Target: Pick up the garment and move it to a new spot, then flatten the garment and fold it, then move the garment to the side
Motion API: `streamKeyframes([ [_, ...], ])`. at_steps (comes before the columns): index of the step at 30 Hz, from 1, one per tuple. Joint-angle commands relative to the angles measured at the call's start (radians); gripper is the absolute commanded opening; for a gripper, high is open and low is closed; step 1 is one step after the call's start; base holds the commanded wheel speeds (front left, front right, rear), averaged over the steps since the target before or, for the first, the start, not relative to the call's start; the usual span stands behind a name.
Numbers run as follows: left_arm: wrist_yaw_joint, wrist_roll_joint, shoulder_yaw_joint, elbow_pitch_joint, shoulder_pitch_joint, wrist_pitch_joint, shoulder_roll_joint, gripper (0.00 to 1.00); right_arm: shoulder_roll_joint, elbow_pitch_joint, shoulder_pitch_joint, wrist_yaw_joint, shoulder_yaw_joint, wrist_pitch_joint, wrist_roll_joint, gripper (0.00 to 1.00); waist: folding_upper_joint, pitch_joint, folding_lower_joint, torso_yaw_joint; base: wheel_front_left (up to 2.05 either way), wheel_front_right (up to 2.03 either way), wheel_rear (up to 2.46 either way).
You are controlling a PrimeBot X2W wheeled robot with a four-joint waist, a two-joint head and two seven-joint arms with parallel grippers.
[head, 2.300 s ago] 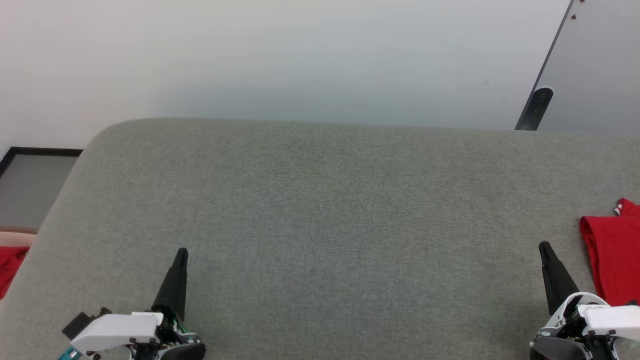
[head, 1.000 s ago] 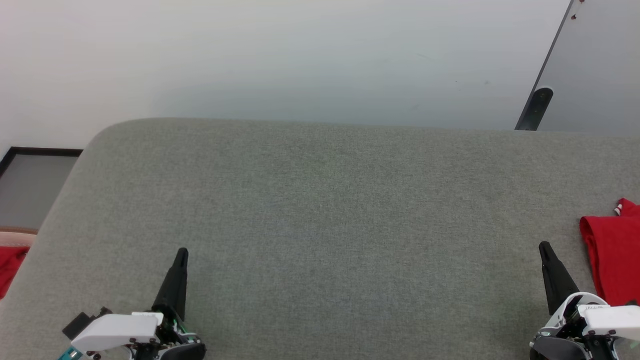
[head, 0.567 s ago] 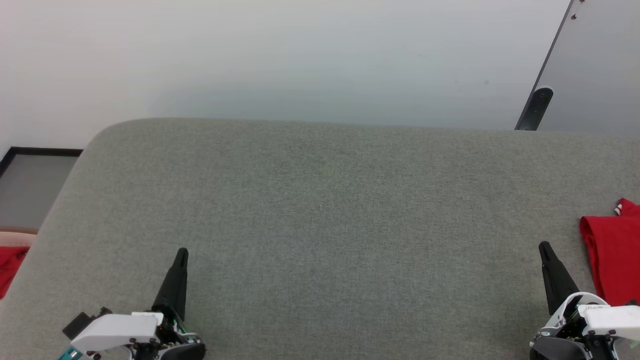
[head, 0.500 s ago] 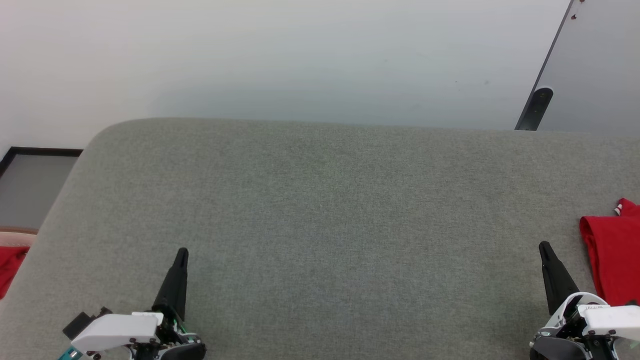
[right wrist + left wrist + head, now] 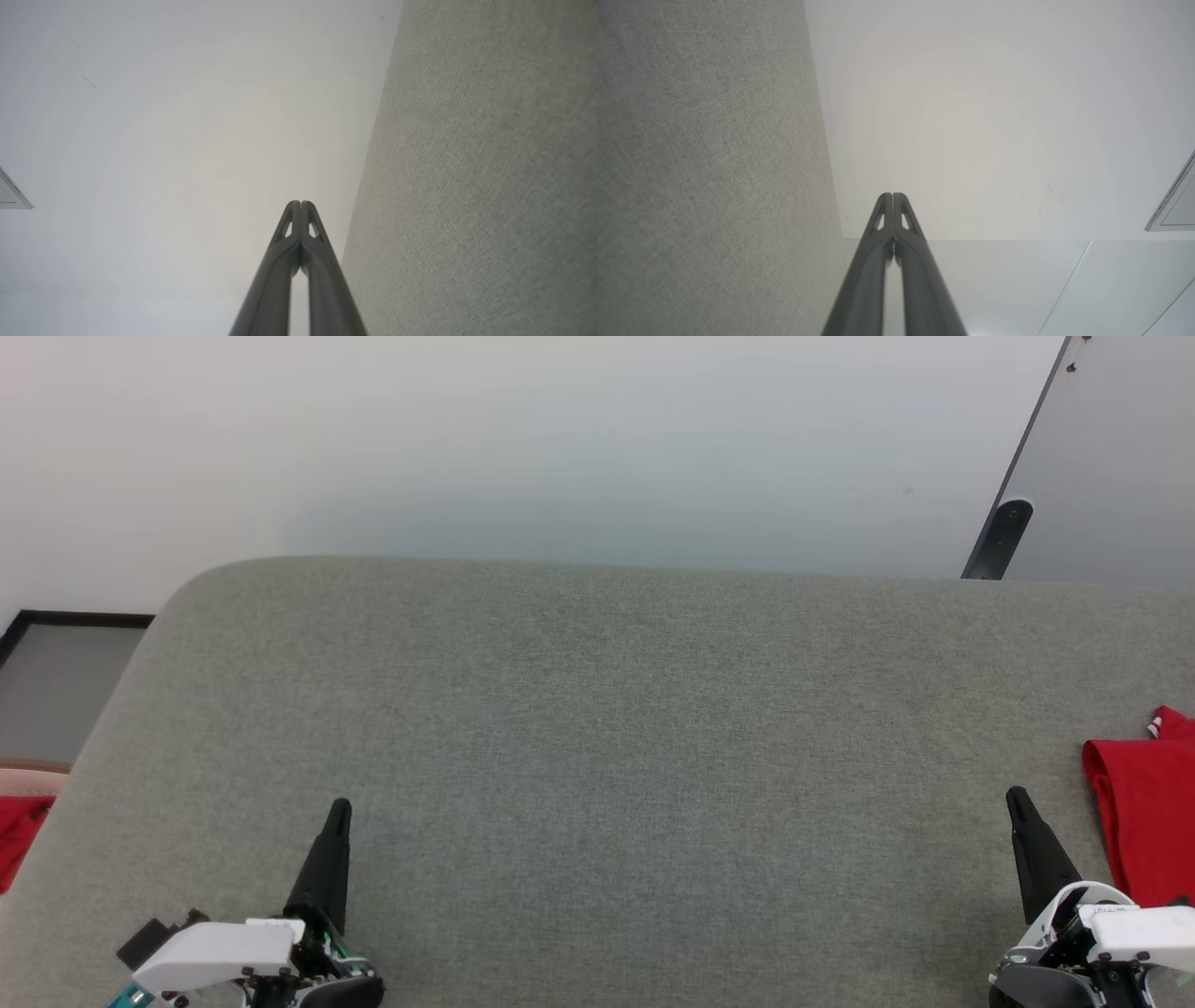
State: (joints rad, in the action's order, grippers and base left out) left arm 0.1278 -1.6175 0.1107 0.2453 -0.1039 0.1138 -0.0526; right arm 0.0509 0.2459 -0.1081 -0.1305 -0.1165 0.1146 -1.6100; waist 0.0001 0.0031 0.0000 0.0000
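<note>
Left tool [image 5: 340, 810]: long dark fingers pressed together, holding nothing, poised over the near part of the grey fabric-covered tabletop [image 5: 597, 709].

Right tool [image 5: 1018, 798]: likewise closed and empty.

Plain red cloth scrap [image 5: 14, 840]: left of the left tool, beyond the tabletop's edge; not the work item.

Red jersey-style garment with white striped trim [image 5: 1144, 821]: lies on the tabletop just right of the right tool, apart from it, partly cut off by the picture edge. Its visible long edge runs near-to-far, roughly parallel with the fingers.

Assessment: the right arm is much the nearer; the left is well apart.
</note>
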Motion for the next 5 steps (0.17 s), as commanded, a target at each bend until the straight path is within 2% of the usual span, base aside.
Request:
streamKeyframes([
  [1, 0.006, 0.005, 0.003, 0.002, -0.009, 0.000, 0.002, 0.00, -0.003, 0.001, -0.002, 0.000, 0.003, 0.001, -0.004, 0.00, -0.0001, 0.000, 0.0000, 0.000, 0.00, 0.00, 0.00],
  [5, 0.006, 0.005, 0.003, 0.002, -0.009, 0.001, 0.002, 0.00, -0.003, 0.001, -0.002, 0.000, 0.003, 0.001, -0.004, 0.00, -0.0001, 0.000, 0.0000, 0.000, 0.00, 0.00, 0.00],
])
